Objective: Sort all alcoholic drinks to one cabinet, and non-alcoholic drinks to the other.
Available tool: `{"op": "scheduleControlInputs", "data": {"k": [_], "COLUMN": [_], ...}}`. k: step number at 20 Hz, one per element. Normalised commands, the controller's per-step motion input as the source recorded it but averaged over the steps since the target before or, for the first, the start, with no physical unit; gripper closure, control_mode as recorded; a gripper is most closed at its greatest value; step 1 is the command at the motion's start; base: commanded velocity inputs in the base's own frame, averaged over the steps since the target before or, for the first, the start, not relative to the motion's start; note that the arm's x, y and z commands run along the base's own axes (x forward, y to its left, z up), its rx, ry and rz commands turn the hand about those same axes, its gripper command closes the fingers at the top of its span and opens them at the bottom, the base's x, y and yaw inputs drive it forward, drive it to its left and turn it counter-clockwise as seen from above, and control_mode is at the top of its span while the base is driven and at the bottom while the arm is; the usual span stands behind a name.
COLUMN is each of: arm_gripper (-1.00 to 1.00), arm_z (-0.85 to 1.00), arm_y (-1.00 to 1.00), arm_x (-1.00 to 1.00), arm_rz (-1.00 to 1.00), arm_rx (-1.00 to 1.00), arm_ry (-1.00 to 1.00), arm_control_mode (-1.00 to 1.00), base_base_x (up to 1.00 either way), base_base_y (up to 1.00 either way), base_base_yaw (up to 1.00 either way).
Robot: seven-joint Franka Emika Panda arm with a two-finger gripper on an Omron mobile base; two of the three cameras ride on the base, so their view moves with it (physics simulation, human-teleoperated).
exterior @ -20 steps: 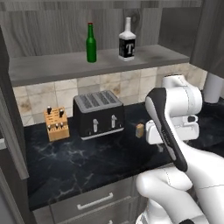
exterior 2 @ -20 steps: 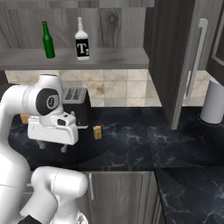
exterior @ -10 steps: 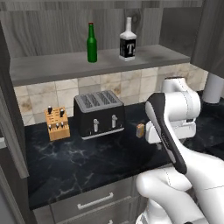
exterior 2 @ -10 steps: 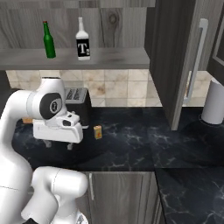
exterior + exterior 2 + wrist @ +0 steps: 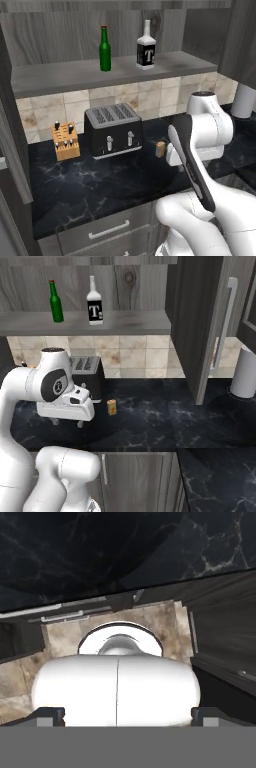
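Right base view: the claw (image 5: 80, 423) is seen lowered slightly toward the dark surface (image 5: 150, 426), its opening impossible to tell. The orange carton (image 5: 112, 407) stands just beside it, ungrasped; green bottle (image 5: 55, 302) and pale bottle (image 5: 94, 302) are shelved.

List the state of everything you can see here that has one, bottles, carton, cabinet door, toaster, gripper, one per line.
green bottle: upright on the open shelf, red cap on.
pale bottle: upright on the shelf, apart from the green one, capped.
orange carton: upright on the black counter, beside the toaster.
cabinet door: swung open.
toaster: slots empty.
gripper: fingers far apart, holding nothing.
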Motion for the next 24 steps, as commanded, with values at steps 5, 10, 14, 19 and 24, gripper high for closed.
{"op": "scheduleControlInputs", "data": {"k": [5, 10, 14, 19, 24], "arm_gripper": [-1.0, -1.0, -1.0, -1.0, -1.0], "arm_z": [0.0, 0.0, 0.0, -0.21, -0.44], "arm_y": [0.05, 0.01, 0.0, 0.0, -0.02], "arm_x": [0.49, 0.57, 0.62, 0.39, 0.36], "arm_rz": [0.0, 0.0, -0.01, -0.01, -0.01], "arm_rx": [0.0, 0.0, 0.0, 0.0, 0.0], "arm_ry": [0.02, 0.02, 0.01, 0.0, 0.0], "arm_control_mode": [-1.0, -1.0, -1.0, -1.0, -1.0], "base_base_x": [0.0, 0.0, 0.0, 0.0, 0.0], "base_base_y": [0.0, 0.0, 0.0, 0.0, 0.0], "base_base_yaw": [0.0, 0.0, 0.0, 0.0, 0.0]}}
